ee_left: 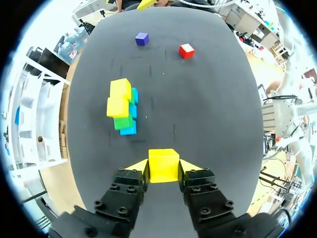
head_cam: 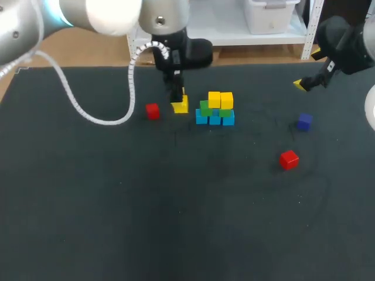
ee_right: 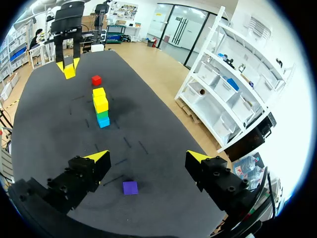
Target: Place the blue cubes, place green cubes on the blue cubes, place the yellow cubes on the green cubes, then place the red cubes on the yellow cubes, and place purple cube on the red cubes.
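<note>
Table [head_cam: 117,205]: matte black surface that shows the bright blocks clearly.
Left red cube [head_cam: 152,111]: glossy with crisp edges, lying loose just left of the held block. It is likely parked there until the red layer is due.
Left gripper [ee_left: 163,166]: fingers drawn narrow onto a yellow cube [ee_left: 163,165], tips flat against opposite faces, a square grip that suits a smooth, hard block. The cube is low, near the stack.
Stack [head_cam: 214,110]: blue row at the base, green above, two yellow on top. The held cube probably joins them.
Right red cube [head_cam: 289,159]: alone, well apart from the stack.
Purple cube [head_cam: 304,122]: loose, probably left for last.
Right gripper [ee_right: 147,154]: fingers wide and empty, raised above the purple cube.
</note>
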Motion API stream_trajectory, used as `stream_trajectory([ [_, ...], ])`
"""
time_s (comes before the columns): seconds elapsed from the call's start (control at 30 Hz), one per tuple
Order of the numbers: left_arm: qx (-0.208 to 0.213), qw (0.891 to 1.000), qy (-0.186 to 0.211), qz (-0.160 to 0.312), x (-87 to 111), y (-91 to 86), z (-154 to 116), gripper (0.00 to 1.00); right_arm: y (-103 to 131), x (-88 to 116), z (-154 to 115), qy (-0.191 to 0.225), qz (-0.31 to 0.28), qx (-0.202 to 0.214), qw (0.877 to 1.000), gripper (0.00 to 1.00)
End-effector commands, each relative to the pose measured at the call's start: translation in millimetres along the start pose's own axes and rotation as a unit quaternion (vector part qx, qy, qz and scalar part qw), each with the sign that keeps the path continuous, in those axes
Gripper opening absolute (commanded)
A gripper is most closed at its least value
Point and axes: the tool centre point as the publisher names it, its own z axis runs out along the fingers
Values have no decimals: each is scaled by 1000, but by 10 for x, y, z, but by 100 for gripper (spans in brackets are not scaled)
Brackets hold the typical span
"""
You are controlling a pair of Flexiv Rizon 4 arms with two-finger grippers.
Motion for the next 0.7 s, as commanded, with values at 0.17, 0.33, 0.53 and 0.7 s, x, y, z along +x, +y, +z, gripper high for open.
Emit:
stream_trajectory([
  [0.17,33,999,22,13,-125,276,37,0,8,-4,0,1,0,2,1000,100],
  [0.33,34,999,26,17,-165,379,77,0,8,-4,0,1,0,2,1000,100],
  [0.53,41,999,25,14,-260,440,114,0,8,-4,0,1,0,2,1000,100],
  [0.7,50,998,26,-11,-280,503,176,0,8,-4,0,1,0,2,1000,100],
])
